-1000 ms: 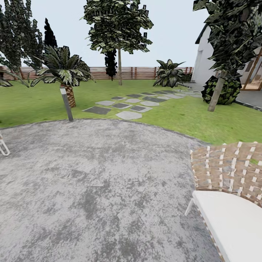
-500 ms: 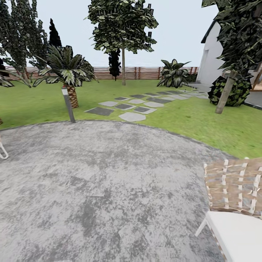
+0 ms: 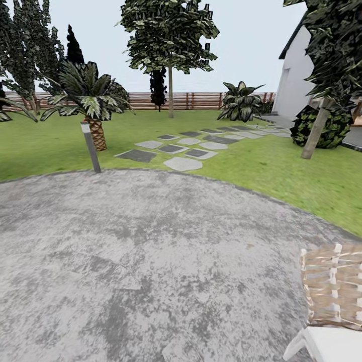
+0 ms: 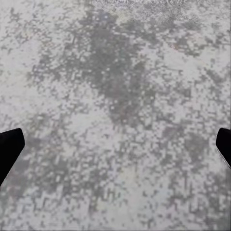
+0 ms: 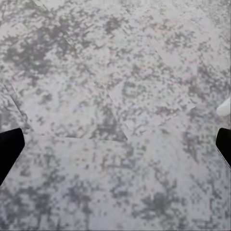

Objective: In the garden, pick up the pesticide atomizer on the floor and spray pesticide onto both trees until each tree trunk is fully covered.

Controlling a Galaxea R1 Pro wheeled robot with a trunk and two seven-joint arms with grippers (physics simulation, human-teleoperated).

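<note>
Two upright tree trunks [image 3: 170, 90] [image 3: 315, 131] beyond lawn [image 3: 50, 146]; both grippers' [image 4: 115, 149] [image 5: 115, 149] fingers wide.

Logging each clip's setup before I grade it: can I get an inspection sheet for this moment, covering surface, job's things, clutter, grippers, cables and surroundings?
Surface: mottled grey paved patch underfoot, bordered by green lawn with stepping stones.
Job's things: atomizer nothing seen; one bare-trunked tree stands far off near the fence, another trunk leans at the right by the house.
Clutter: woven chair with white cushion at lower right; short lamp post at the paving's edge.
Grippers: left gripper and right gripper both open, empty, over paving.
Cables: nothing seen.
Surroundings: palm, slatted wooden fence, white house, dark shrub.
</note>
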